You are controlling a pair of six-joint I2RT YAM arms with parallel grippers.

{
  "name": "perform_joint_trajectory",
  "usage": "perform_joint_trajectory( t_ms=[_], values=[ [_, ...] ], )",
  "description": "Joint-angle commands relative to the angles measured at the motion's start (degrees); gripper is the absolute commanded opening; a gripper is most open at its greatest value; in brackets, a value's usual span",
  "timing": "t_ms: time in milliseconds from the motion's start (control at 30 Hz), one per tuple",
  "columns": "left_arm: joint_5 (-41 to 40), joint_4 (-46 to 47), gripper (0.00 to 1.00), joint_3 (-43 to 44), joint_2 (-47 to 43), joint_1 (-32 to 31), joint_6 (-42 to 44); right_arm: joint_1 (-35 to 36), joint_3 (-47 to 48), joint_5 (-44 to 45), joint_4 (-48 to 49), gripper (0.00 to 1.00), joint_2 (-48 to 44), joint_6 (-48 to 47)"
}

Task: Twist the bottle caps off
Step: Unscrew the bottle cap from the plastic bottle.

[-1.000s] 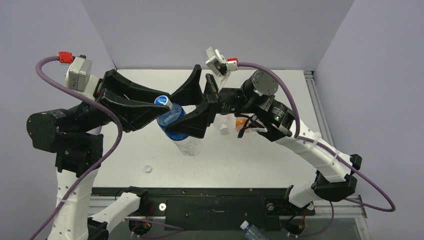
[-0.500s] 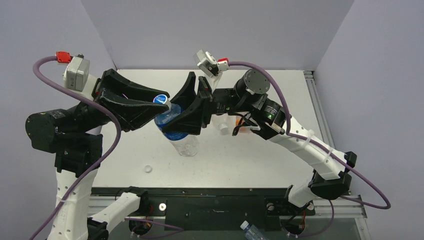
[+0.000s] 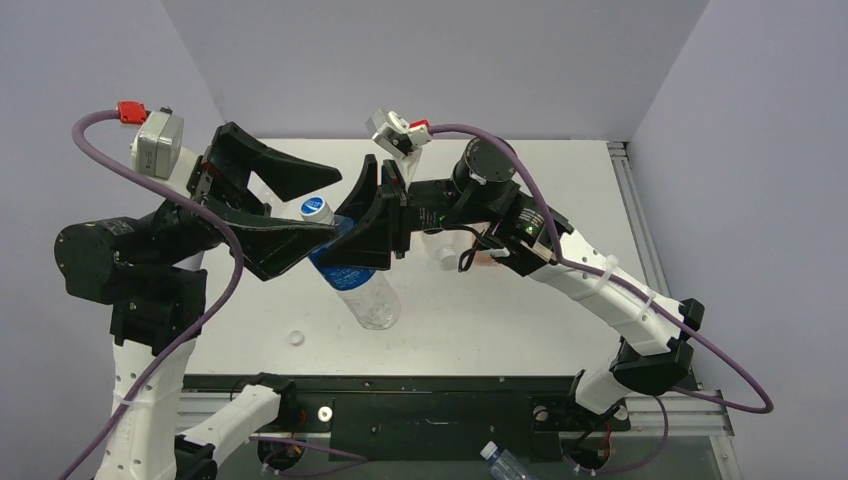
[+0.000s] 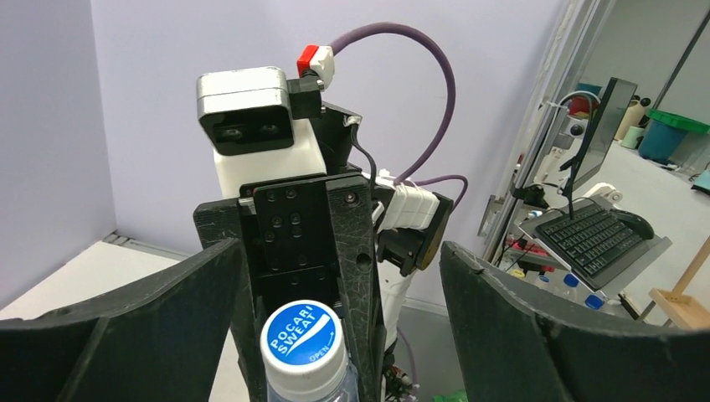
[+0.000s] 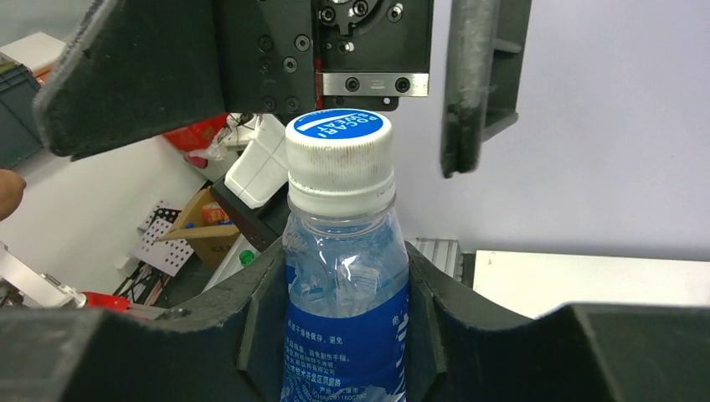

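The left end effector [image 3: 328, 200] has just opened wide, releasing the cap [image 3: 317, 209] at the bottle's [image 3: 368, 298] 11 o'clock end. The right end effector [image 3: 352, 232] has clamped the bottle. The cap stays seated, so a regrasp looks likely.

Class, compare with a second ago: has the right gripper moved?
Yes: the right gripper has shifted left, away from the metal rail.

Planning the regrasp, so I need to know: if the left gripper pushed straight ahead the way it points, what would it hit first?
Likely the right gripper, clamped on the bottle just beyond; the cap sits between the left gripper's open fingers. Depth unclear.
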Motion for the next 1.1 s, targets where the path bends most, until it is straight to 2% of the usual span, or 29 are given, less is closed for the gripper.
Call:
perform_joint_trajectory(
  t_ms=[0,33,133,300,433,567,633,700,800,900,967,1067],
  values=[
    [2.2,0.6,0.79,1.2,0.3,0.1,-0.5,-0.6,3.1,-0.5,0.2,0.08,-0.5,-0.9],
    [2.6,0.7,0.7,1.2,0.3,0.1,-0.6,-0.7,3.1,-0.7,0.2,0.08,-0.5,-0.9],
    [5.2,1.0,0.55,1.9,1.0,0.1,-1.6,-1.1,3.3,-2.3,0.4,0.07,-0.7,-0.7],
    [8.2,1.4,0.52,3.8,2.5,0.0,-4.0,-1.5,3.2,-6.6,3.3,0.06,-1.1,1.2],
    [8.1,1.8,0.42,4.8,3.1,-0.1,-4.7,-2.2,2.7,-8.0,5.1,0.06,-1.0,2.8],
    [8.7,2.0,0.23,5.4,3.2,-0.1,-5.0,-3.2,2.5,-8.3,5.6,0.05,-0.5,3.5],
    [9.6,2.1,0.08,5.6,3.5,-0.2,-5.1,-3.9,2.4,-8.9,5.6,0.04,-0.4,3.8],
    [10.1,2.2,0.02,6.0,3.8,-0.3,-5.4,-4.7,1.9,-10.0,8.5,0.04,-0.2,5.1],
    [10.5,2.4,0.01,6.6,4.1,-0.4,-6.1,-5.9,1.0,-12.1,15.4,0.03,0.2,9.9],
    [10.8,2.5,0.2,6.8,4.3,-0.5,-6.6,-7.2,1.9,-14.7,19.3,0.03,1.3,13.5],
    [10.9,2.5,0.23,6.7,4.1,-0.5,-6.6,-7.9,2.4,-15.9,20.6,0.02,1.7,14.8],
    [11.1,2.2,0.22,6.7,4.1,-0.5,-6.5,-8.5,2.5,-17.1,21.8,0.01,1.8,15.8]
  ],
)
